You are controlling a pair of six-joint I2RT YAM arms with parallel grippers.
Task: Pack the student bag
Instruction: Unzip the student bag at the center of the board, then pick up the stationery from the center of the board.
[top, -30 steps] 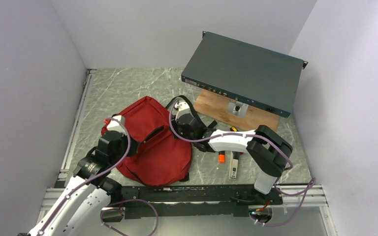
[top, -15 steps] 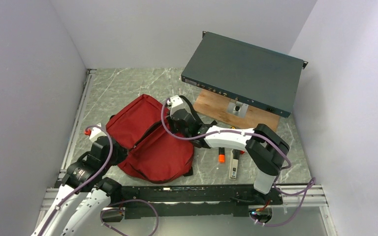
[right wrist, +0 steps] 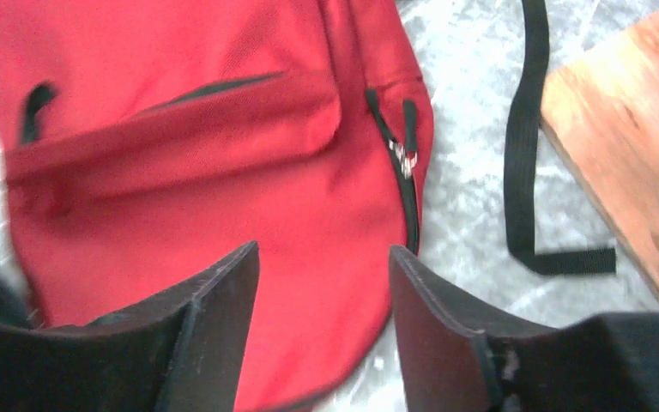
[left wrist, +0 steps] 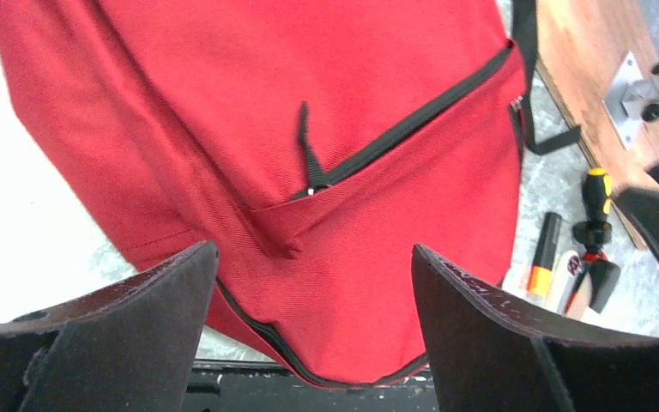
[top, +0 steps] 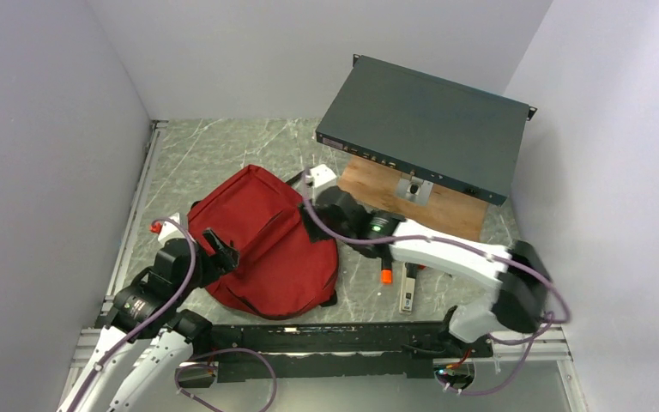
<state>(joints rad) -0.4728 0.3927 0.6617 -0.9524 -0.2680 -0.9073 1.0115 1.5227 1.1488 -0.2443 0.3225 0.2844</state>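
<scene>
Red fabric fills the middle of the overhead view: the student bag (top: 262,245) lies flat on the grey marbled table (top: 214,150), left of centre, with its front pocket facing up. The left gripper (top: 220,246) sits at the bag's left edge, and the right gripper (top: 313,221) is over its upper right corner. Behind them a dark teal metal box (top: 425,124) rests tilted over a wooden board (top: 420,202). A few small tools (top: 395,279) lie on the table just right of the bag.

From the left wrist, the two dark fingers (left wrist: 129,335) are spread wide with nothing between them. The bag (left wrist: 309,112) lies beneath. Its pocket zip (left wrist: 412,129) runs diagonally and a black pull tab (left wrist: 307,154) rests on the cloth. To the right lie a screwdriver (left wrist: 596,193) with a yellow and black handle and an orange-tipped marker (left wrist: 542,257). Past them is the board (left wrist: 592,77), carrying a metal bracket (left wrist: 652,90).

From the right wrist, the fingers (right wrist: 438,326) also stand apart and pinch nothing. They hang above the bag's (right wrist: 180,180) lower right part. A black strap (right wrist: 523,146) trails over the table beside the bag, between it and the board (right wrist: 626,163).
</scene>
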